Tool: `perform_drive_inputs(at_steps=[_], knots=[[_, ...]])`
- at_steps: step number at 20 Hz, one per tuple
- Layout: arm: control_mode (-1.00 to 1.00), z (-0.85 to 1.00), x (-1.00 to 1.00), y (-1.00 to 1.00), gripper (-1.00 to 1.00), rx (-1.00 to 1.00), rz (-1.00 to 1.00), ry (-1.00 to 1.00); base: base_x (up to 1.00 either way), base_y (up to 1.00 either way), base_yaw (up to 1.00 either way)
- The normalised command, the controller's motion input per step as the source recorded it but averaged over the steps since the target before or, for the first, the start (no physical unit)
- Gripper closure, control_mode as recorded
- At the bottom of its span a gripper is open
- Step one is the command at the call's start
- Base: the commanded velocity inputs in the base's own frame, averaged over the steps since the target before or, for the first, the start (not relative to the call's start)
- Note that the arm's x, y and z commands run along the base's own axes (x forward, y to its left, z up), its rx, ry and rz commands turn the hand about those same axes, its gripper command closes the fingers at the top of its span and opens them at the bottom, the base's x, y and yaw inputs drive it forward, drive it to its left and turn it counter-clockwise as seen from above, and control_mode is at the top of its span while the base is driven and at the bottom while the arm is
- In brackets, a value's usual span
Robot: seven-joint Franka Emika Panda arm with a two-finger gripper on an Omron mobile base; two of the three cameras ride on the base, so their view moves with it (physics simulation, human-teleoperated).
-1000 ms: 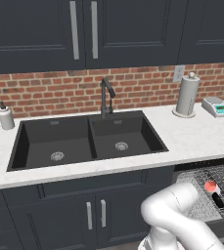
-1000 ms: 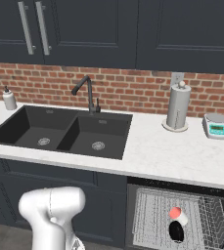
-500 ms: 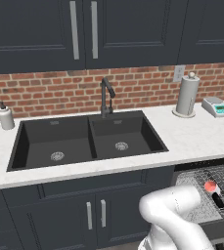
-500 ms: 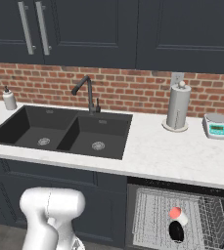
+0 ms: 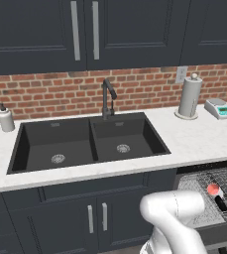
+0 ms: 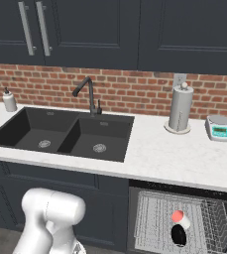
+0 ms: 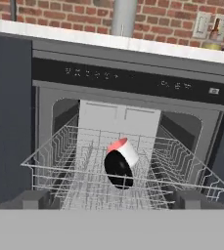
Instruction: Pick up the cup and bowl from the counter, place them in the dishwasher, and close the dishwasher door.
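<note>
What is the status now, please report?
End effector state unclear. Cup and bowl lie in the dishwasher rack, touching. Dishwasher door not yet shut.

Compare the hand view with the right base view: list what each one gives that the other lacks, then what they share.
Hand view: the pale back wall of the tub behind the rack.
Right base view: the black double sink, the whole faucet, the soap bottle, the kitchen scale and the upper cabinets.
Both: the wire rack holding the cup and the bowl, the dishwasher's control strip, the counter edge and the brick wall.
</note>
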Motion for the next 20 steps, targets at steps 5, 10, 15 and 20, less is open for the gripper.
perform_drive_inputs(at_steps=[5, 10, 15, 20], knots=[[-1.00, -0.06, -0.34, -0.59, -1.00, 0.00, 0.00, -0.27, 0.00, 0.00, 0.00], [-1.00, -0.02, -0.41, -0.71, -1.00, 0.00, 0.00, -0.28, 0.00, 0.00, 0.00], [-1.00, -0.38, -0.17, -0.51, -1.00, 0.00, 0.01, -0.10, 0.00, 0.00, 0.00], [-1.00, -0.96, 0.00, -0.22, -1.00, 0.00, 0.10, 0.03, 0.00, 0.00, 0.00]])
